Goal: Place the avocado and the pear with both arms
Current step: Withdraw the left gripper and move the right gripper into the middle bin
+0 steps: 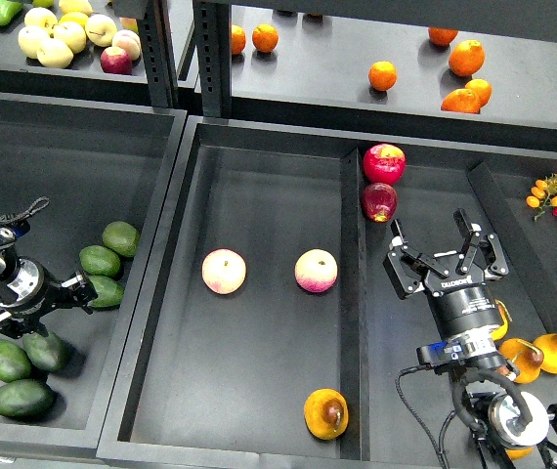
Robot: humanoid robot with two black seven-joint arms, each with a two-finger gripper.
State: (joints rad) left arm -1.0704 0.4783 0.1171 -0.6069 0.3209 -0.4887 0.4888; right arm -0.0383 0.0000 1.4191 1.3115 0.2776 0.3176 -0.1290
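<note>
The pear, orange-yellow with a dark brown blotch, lies in the front right corner of the middle bin. Dark green avocados lie at the front of the left bin; the nearest one is just below my left gripper. That gripper points down, close to a lighter green avocado, and its dark fingers cannot be told apart. My right gripper is open and empty. It hovers over the right bin, to the right of and behind the pear.
Two pale pink-cream fruits lie mid-bin. Two red apples sit by the divider wall. Yellow-orange fruits lie beside my right arm. Chillies and small tomatoes lie far right. Oranges and apples fill the back shelves.
</note>
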